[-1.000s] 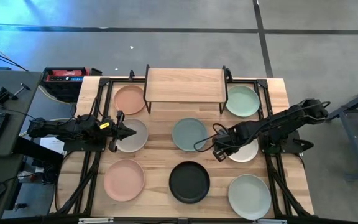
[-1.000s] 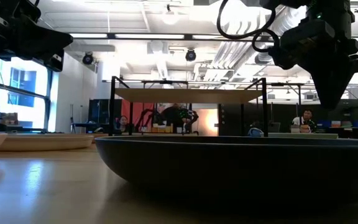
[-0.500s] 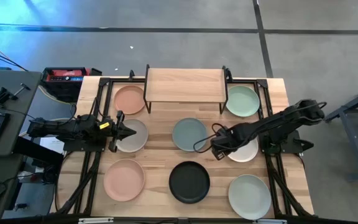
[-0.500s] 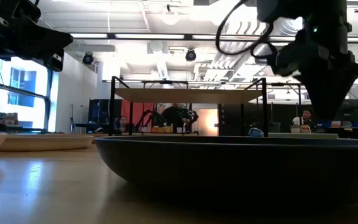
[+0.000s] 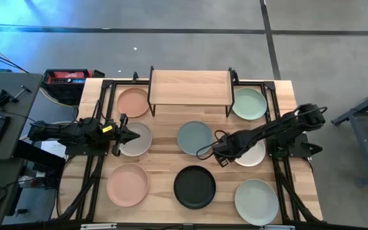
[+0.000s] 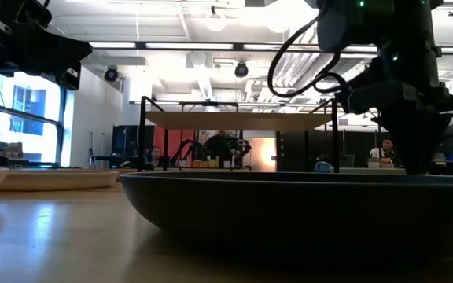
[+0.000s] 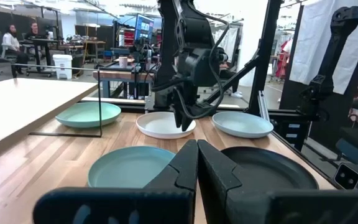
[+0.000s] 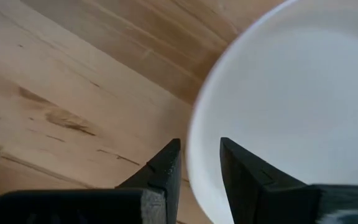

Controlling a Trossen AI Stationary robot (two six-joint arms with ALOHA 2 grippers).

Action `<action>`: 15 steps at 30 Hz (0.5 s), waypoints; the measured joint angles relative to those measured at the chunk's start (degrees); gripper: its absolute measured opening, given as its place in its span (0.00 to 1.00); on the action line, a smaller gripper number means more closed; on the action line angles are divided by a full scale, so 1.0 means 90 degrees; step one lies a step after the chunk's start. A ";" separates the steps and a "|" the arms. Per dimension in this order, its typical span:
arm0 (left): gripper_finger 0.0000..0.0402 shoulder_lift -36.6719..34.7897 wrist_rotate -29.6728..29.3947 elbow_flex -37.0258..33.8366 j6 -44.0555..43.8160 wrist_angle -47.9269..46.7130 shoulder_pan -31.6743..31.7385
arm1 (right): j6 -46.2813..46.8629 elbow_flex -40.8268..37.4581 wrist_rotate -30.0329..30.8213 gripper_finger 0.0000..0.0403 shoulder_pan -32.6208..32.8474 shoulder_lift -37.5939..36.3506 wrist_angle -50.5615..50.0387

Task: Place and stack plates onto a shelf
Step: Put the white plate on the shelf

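Several round plates lie flat on the wooden table; the shelf (image 5: 189,87) stands at the far middle with nothing on it. My right gripper (image 5: 223,158) points down over the left rim of the white plate (image 5: 253,154). In the right wrist view it (image 8: 199,167) is open, one finger outside the plate's rim (image 8: 194,146) and one over its inside; no touch shows. The grey-blue plate (image 5: 195,137) lies just left of it and the black plate (image 5: 195,186) nearer. My left gripper (image 5: 137,135) waits shut and level above the grey plate (image 5: 139,145).
Peach plates lie at the far left (image 5: 133,102) and near left (image 5: 128,184). Pale green plates lie at the far right (image 5: 249,103) and near right (image 5: 257,200). Black frame rails run along both sides of the table. People sit in the room beyond.
My right gripper has come down toward the white plate's left rim, drifting slightly toward the table's left edge. No plate has moved.
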 joint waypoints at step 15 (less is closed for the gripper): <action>0.00 0.0000 -0.0002 0.0000 0.0000 -0.0001 0.0000 | 0.0012 0.0000 -0.0020 0.22 0.0000 0.0565 0.0128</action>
